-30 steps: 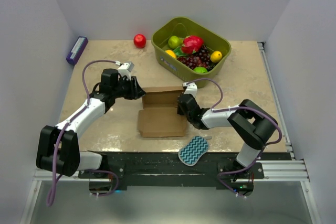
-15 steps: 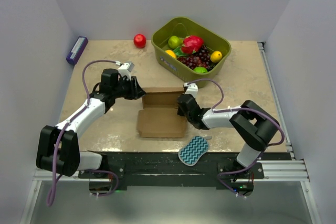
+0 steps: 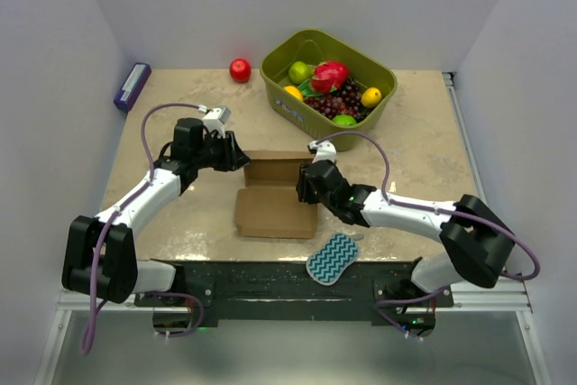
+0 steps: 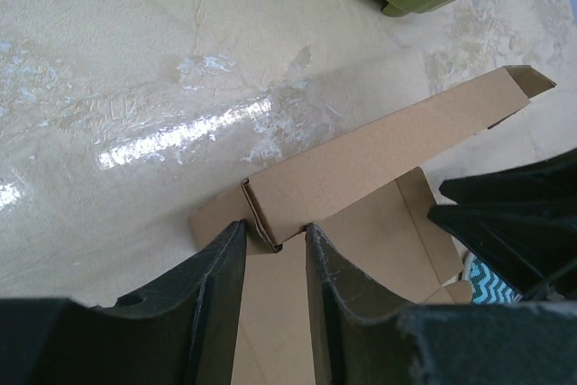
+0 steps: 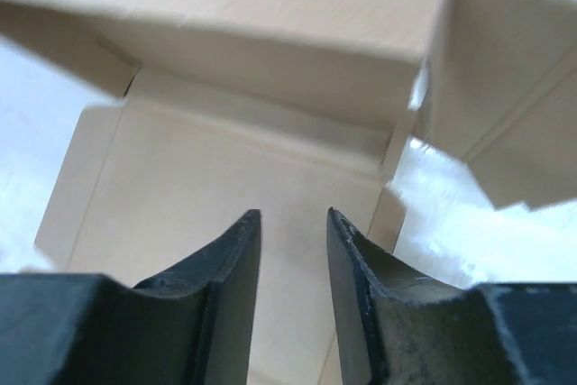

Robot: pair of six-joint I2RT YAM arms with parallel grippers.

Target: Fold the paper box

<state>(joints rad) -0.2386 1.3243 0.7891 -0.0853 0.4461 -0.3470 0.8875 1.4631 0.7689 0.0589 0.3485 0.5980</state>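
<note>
Top view: paper box (image 3: pixel 270 209) lies on the table (image 3: pixel 415 151) at centre, between the two arms and nearer than the green basket (image 3: pixel 287 104). Base panel flat; back panel folded up and standing along the far edge.

Left gripper (image 3: pixel 242 160) sits at the left end of the raised back panel. Left wrist view: the folded corner of the box (image 4: pixel 361 164) fills the narrow gap at the gripper (image 4: pixel 275 233) tips, touching both inner faces, so the fingers (image 4: pixel 221 286) are clamped on that corner. The panel runs away up and to the right, with a small flap at its far end. The base panel lies below it.

Right gripper (image 3: pixel 305 188) is at the right edge of the box, over the base panel. Right wrist view: the gripper (image 5: pixel 291 218) points down at the base of the box (image 5: pixel 180 187). Fingers (image 5: pixel 230 268) are parted by a narrow gap with nothing between them, only flat cardboard beyond. Back panel stands across the top of this view; a side flap rises at the right. Contact between the tips and the base — cannot tell.

Other items, all apart from the box: basket holds mixed fruit; red apple (image 3: pixel 240 70) just left of the basket; purple block (image 3: pixel 132 86) at the far left edge; teal zigzag sponge (image 3: pixel 332 257) at the near edge, right of the box.
</note>
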